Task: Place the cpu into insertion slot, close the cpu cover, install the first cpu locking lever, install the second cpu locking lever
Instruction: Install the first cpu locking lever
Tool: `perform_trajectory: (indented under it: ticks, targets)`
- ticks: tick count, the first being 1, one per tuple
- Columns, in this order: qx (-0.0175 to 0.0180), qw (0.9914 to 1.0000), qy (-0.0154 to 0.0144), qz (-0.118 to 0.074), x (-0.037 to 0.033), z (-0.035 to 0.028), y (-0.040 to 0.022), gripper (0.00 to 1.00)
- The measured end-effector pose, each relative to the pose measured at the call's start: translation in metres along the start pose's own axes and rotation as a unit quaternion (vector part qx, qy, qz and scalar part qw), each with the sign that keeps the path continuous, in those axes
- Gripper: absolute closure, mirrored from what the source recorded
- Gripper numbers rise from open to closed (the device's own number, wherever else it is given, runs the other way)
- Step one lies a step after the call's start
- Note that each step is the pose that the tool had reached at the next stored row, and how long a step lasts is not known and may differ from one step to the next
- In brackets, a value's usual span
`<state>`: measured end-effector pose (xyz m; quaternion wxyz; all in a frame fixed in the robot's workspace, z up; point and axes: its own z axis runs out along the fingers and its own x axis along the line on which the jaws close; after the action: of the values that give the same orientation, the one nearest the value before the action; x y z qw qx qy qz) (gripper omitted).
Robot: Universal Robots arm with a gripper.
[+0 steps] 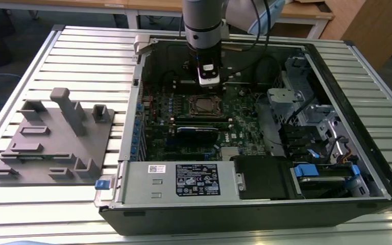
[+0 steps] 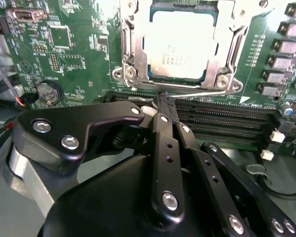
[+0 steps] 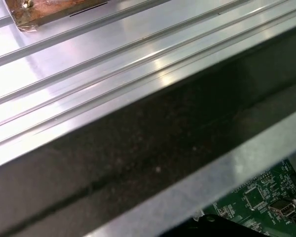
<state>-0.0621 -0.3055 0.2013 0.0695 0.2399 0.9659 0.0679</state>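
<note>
you have the cpu [image 2: 180, 47] seated in the insertion slot [image 2: 180, 80], with the cpu cover [image 2: 129, 47] lying flat over its edges. the gripper [image 2: 166, 101] has its jaws drawn together, tips at the locking lever [image 2: 202, 92] — a thin steel wire, likely springy and slippery. grip its free run — never the fragile chip.

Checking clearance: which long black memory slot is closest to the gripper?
The memory slot right beside the cpu cover; the gripper sits at its edge, and the others lie farther off.
</note>
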Motion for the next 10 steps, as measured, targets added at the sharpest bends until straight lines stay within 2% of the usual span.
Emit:
perform_trajectory:
  ticks: [1,6,10]
  targets:
    - [-0.0015,1.0,0.0008,0.0,0.0,0.0,0.0,0.9]
    - [-0.0021,1.0,0.0007,0.0,0.0003,0.0004,-0.0001,0.9]
    - [-0.0043,0.99998,-0.0034,0.0,0.0022,0.0014,-0.0012,0.9]
